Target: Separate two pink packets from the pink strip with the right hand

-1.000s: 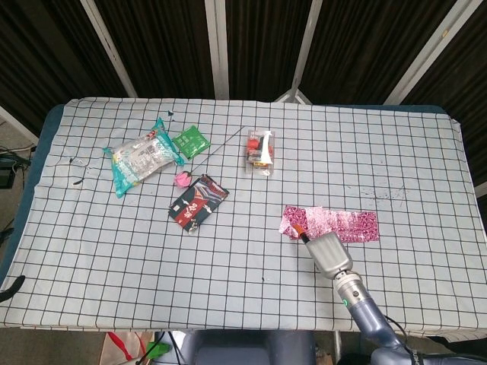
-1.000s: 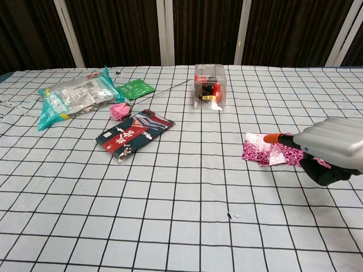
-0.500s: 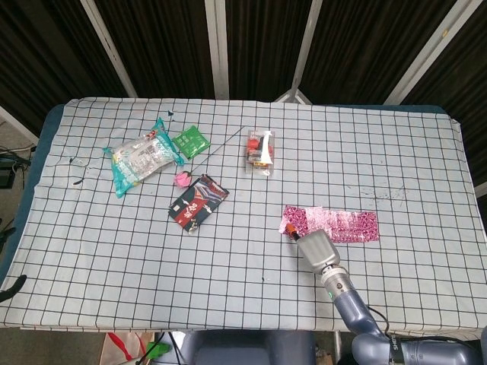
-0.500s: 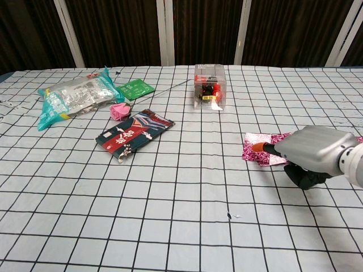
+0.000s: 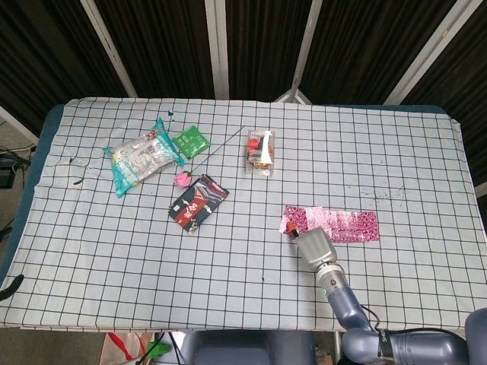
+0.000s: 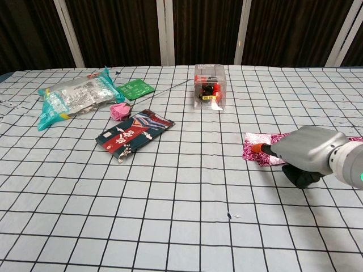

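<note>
Pink foil, the strip [image 5: 332, 223] is lying flat on the checked cloth [image 5: 114, 243], right of centre. The right hand [image 5: 314, 246] is hovering over its left end, an orange fingertip [image 6: 258, 148] at the edge; whether it is gripping anything cannot be told. A one-handed pull risks dragging the whole strip instead of tearing packets free.
</note>
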